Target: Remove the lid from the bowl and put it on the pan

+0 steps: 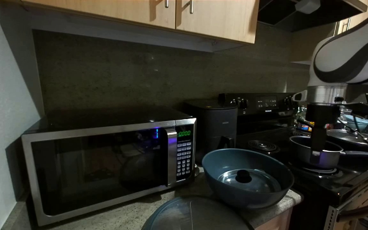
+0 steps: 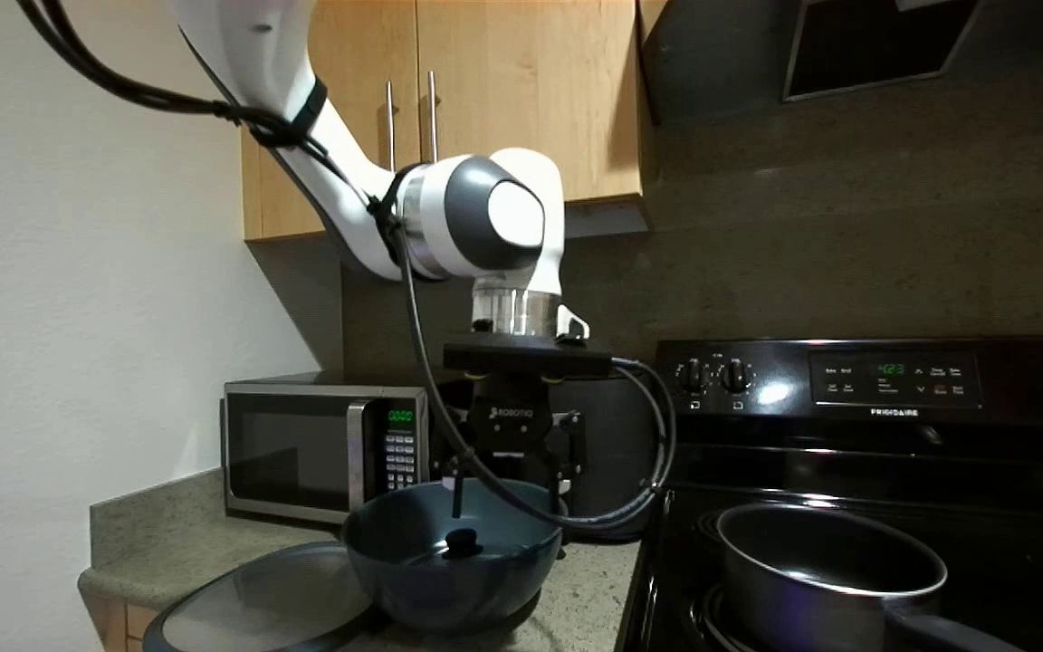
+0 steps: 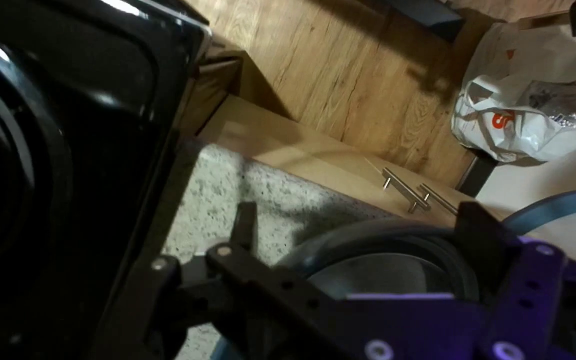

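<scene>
The large blue-grey bowl (image 1: 244, 196) sits near the counter's corner in both exterior views. Inside it lies the round glass lid (image 1: 228, 179), whose black knob (image 2: 462, 541) points up. On the stove stands the dark pan (image 2: 802, 620), uncovered, with its handle reaching out. My gripper (image 2: 509, 512) is open, fingers pointing down and wide apart, with nothing gripped. Seen from the wrist, the left finger (image 3: 244, 225) is over the counter and the right one over the bowl's edge. Part of the lid shows between them; the gripper's body hides the knob there.
A larger glass lid with a blue-grey rim (image 2: 277, 602) lies beside the bowl. Behind are the microwave (image 1: 107, 172) and a dark air fryer (image 1: 216, 124). The black stove (image 3: 93, 150) borders the counter (image 3: 263, 185). A cable loops by the gripper. Wooden cupboards (image 2: 531, 100) hang above.
</scene>
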Tool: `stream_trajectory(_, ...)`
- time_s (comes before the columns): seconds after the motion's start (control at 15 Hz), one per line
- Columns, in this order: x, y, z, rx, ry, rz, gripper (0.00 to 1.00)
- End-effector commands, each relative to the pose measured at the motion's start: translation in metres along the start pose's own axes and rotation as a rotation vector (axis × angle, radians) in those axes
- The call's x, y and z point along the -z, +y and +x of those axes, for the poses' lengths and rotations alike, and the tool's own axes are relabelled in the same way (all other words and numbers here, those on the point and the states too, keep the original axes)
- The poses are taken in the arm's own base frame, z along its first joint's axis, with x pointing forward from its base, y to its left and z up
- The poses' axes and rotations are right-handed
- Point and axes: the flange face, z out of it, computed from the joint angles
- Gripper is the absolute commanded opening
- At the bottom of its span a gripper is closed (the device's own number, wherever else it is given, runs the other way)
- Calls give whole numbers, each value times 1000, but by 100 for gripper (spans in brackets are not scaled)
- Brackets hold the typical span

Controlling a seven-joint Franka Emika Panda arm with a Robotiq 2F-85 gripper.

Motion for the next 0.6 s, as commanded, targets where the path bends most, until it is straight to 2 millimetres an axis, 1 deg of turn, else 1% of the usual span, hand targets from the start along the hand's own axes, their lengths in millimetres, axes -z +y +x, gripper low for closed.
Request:
stream_trajectory(0.0, -18, -18, 40, 180, -7, -38, 100)
stream_trajectory(0.07, -12, -15, 27, 95, -7, -23, 100)
stream_trajectory(0.13, -17, -22, 36, 125, -14, -27, 100)
stream_trajectory(0.2, -20, -24, 41, 140, -21, -27, 100)
stream_trajectory(0.4, -20, -22, 42, 148, -22, -28, 100)
stream_trajectory(0.53, -23, -26, 51, 164, 31, -23, 100)
